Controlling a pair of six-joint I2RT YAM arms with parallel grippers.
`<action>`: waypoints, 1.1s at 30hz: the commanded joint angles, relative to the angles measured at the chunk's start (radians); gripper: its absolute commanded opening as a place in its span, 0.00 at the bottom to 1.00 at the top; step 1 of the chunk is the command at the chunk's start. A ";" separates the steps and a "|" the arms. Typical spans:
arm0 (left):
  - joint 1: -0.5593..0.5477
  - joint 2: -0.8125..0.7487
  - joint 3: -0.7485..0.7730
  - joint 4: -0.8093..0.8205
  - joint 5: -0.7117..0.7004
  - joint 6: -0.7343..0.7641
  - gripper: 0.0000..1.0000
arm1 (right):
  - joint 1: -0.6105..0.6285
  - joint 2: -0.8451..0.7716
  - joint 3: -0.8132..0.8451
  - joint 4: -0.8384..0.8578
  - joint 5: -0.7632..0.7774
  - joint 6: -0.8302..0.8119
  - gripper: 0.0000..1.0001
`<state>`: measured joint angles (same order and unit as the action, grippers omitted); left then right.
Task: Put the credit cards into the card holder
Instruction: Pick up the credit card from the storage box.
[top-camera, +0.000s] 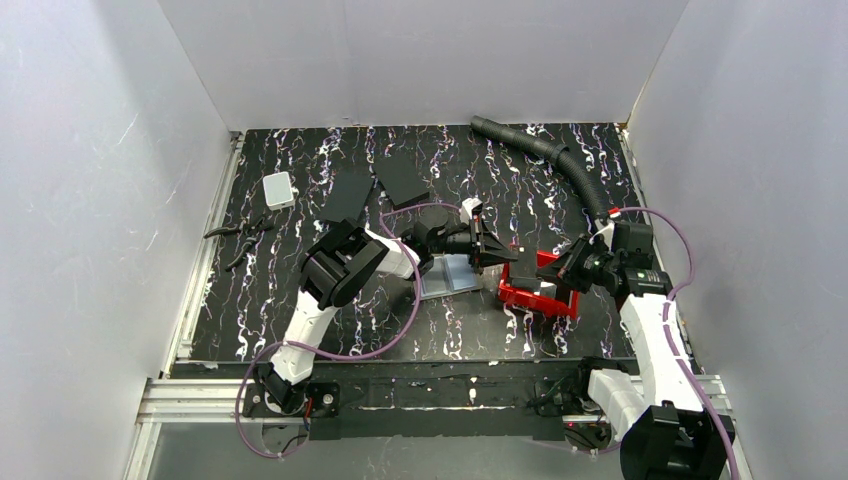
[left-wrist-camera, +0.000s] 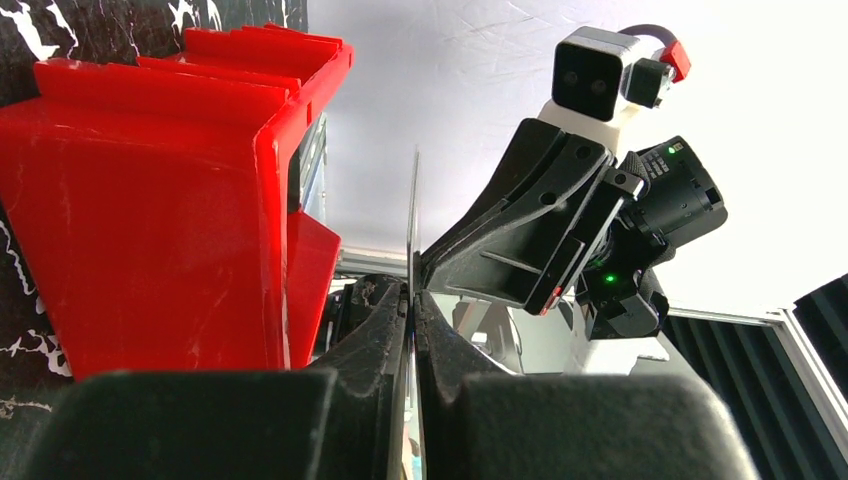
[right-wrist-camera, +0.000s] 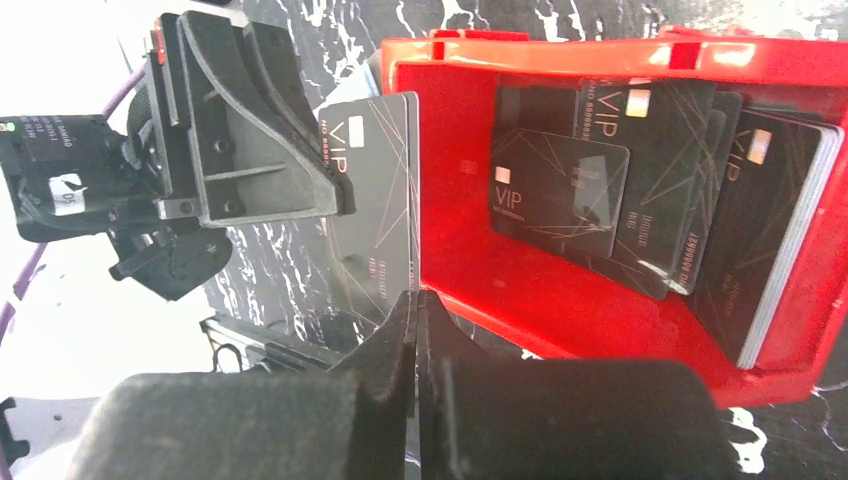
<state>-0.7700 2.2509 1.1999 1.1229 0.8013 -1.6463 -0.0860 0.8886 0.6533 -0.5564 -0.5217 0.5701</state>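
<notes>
Beside red tray (right-wrist-camera: 455, 255), left end effector (top-camera: 503, 257) pinches dark VIP-printed credit card (right-wrist-camera: 375, 190), upright; stacked cards (right-wrist-camera: 560, 190) lie inside tray. Right end effector (right-wrist-camera: 415, 300) pressed together, contents unclear. Card holder (top-camera: 455, 276) half-hidden beneath left arm.

Your red tray (left-wrist-camera: 150, 220) is glossy moulded plastic, lightly scuffed. The credit cards (right-wrist-camera: 558, 190) are smooth dark plastic with a slight sheen and fine pale lines. The counter (top-camera: 480, 165) has a black, white-veined marble look. Your left pincer (left-wrist-camera: 412, 300) is matt black plastic.
</notes>
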 joint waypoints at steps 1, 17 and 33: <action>0.022 0.001 0.029 0.018 -0.021 0.007 0.01 | -0.018 -0.013 0.060 -0.078 0.089 -0.052 0.01; 0.016 -0.005 0.055 0.019 0.001 0.017 0.00 | -0.018 0.036 0.091 -0.020 -0.058 -0.105 0.27; 0.008 -0.026 0.045 0.100 0.010 -0.030 0.00 | -0.018 0.037 0.067 0.021 -0.073 -0.088 0.24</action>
<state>-0.7574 2.2700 1.2278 1.1606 0.7944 -1.6619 -0.0982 0.9333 0.7128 -0.5697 -0.5800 0.4751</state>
